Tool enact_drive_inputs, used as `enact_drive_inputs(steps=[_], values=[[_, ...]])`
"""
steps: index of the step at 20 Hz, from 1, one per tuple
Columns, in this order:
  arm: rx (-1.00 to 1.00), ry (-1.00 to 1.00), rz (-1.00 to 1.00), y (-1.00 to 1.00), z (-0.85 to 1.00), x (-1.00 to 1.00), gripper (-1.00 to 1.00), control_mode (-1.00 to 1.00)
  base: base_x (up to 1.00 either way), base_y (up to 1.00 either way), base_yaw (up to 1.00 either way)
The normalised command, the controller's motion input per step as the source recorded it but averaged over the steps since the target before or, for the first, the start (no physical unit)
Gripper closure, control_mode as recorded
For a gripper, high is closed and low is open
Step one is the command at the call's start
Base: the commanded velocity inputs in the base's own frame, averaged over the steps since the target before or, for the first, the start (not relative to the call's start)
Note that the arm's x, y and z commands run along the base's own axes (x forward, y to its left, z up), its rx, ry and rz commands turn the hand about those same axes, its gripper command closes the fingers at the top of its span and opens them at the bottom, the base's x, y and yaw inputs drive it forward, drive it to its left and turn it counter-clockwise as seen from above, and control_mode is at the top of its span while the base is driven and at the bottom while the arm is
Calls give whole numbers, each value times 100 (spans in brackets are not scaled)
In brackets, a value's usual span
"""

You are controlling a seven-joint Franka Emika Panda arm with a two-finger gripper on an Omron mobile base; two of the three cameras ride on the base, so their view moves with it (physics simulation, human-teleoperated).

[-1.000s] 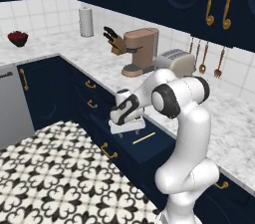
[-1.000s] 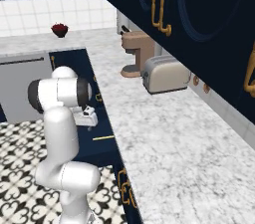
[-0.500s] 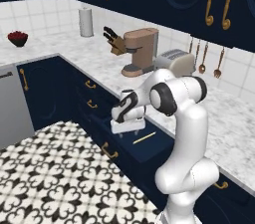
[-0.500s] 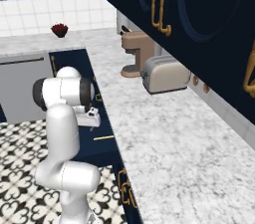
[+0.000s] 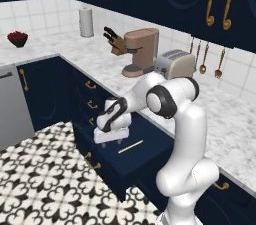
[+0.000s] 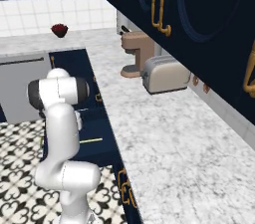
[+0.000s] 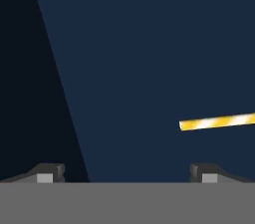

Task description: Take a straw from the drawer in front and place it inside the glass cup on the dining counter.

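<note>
One straw (image 5: 130, 146), lying in one open drawer (image 5: 150, 155). One pincer (image 5: 110, 139) above that drawer. On the bench (image 5: 235, 119) behind the drawer: one coffee machine (image 5: 137, 52), one toaster (image 5: 174, 64) just beside the coffee machine, one knife block (image 5: 115, 42) on the coffee machine's other side, one paper towel roll (image 5: 86, 22) beyond the knife block, one dark bowl (image 5: 17, 38) well apart from the coffee machine. Four utensils (image 5: 203, 58) hanging on the wall near the toaster. Two brass handles (image 5: 223, 0) on the upper cupboard above the toaster.
</note>
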Motion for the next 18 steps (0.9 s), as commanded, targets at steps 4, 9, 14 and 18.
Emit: enact_drive_inputs(steps=[4, 9, 14, 18], values=[[0, 0, 5, 100, -11, -37, -100, -100, 0, 0, 0], [0, 0, 0, 40, 5, -12, -100, -100, 0, 0, 0], [0, 0, 19, -59, 18, 0, -100, -100, 0, 0, 0], [0, 0, 38, -52, 7, 0, -100, -100, 0, 0, 0]])
